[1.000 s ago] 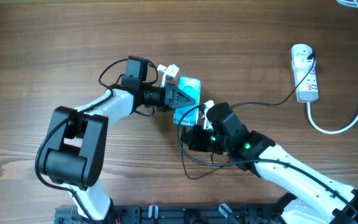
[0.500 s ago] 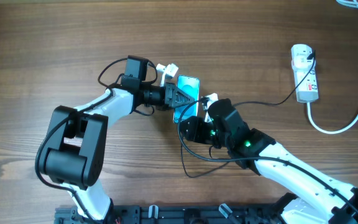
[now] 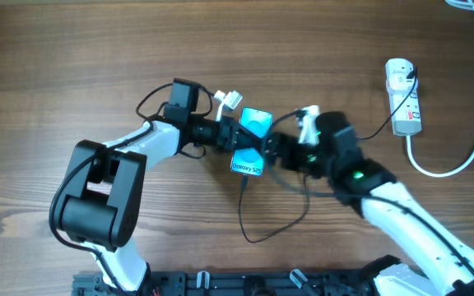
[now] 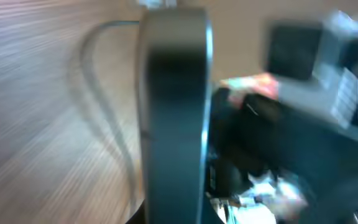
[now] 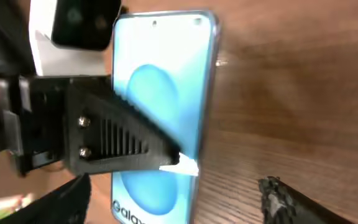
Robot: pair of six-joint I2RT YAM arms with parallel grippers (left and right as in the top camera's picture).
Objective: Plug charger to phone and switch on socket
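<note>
The phone [image 3: 248, 162] is off the table with its screen up, and my left gripper [image 3: 245, 138] is shut across its middle. In the right wrist view a black left finger [image 5: 120, 144] crosses the blue screen of the phone [image 5: 166, 74]. The left wrist view is blurred and shows the phone [image 4: 173, 106] edge-on. The charger's thin black cable [image 3: 249, 234] loops on the table and rises to the phone's lower short end. My right gripper [image 3: 276, 148] is open just right of the phone and holds nothing. The white socket [image 3: 403, 99] lies at the far right with a black adapter in it.
A thick white lead [image 3: 459, 160] curls from the socket toward the table's right edge. The black charger cable [image 3: 369, 133] runs from the socket under my right arm. Bare wooden table [image 3: 56, 66] surrounds both arms.
My right gripper has opened and swung from below the phone up to its right side. The cable end stays at the phone's lower end. The left gripper has kept its hold and shifted slightly toward me.
</note>
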